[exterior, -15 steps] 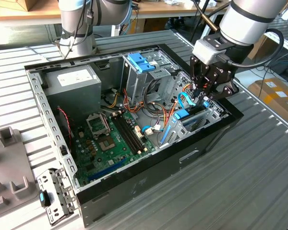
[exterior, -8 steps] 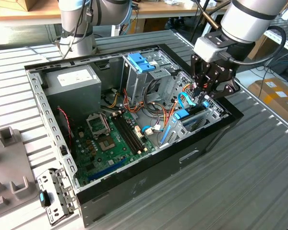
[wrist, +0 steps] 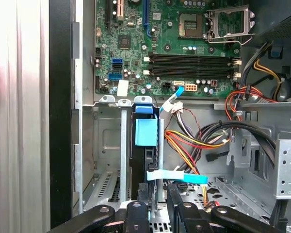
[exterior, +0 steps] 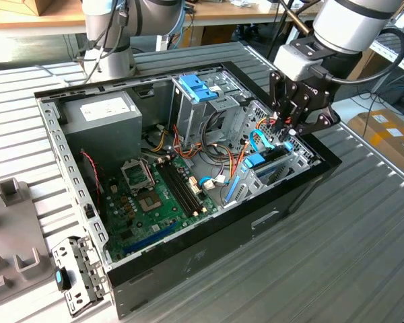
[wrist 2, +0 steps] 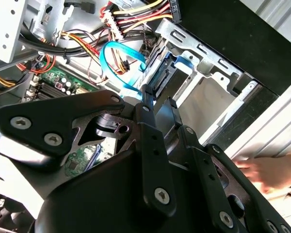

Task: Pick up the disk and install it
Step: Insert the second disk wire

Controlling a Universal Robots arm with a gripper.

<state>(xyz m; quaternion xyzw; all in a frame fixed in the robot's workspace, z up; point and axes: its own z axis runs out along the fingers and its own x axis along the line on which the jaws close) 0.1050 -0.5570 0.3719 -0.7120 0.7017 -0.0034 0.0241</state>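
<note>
Ribbed grey metal counter point(exterior: 363, 222) carries an open black desktop computer case point(exterior: 209, 249) lying on its side, with workshop benches and cardboard boxes behind it. Inside the case sit a green motherboard point(exterior: 158, 195), a big grey power-supply box point(exterior: 104, 124) toward the exterior view's left, and a broad blue slotted plastic latch point(exterior: 196, 86) on top of the silver drive cage. The arm's black gripper point(exterior: 291, 128) hangs over the case corner at the exterior view's right, just above the small silver drive bay point(exterior: 283, 165). The disk point(wrist: 146, 145), a flat grey-metal hard drive framed by a light-blue plastic carrier, stands on edge in that bay's slot, its blue carrier tab facing up in the first wrist view; in the exterior view its blue edge point(exterior: 256, 160) shows among the bay's walls. A light-blue flat data cable point(wrist: 177, 176) crosses just in front of the disk. The gripper's fingers point(wrist: 137, 213) stand close on either side of the disk's near edge, but I cannot tell whether they clamp it. In the second wrist view a blurred hand point(wrist 2: 271, 172) shows outside the case.
</note>
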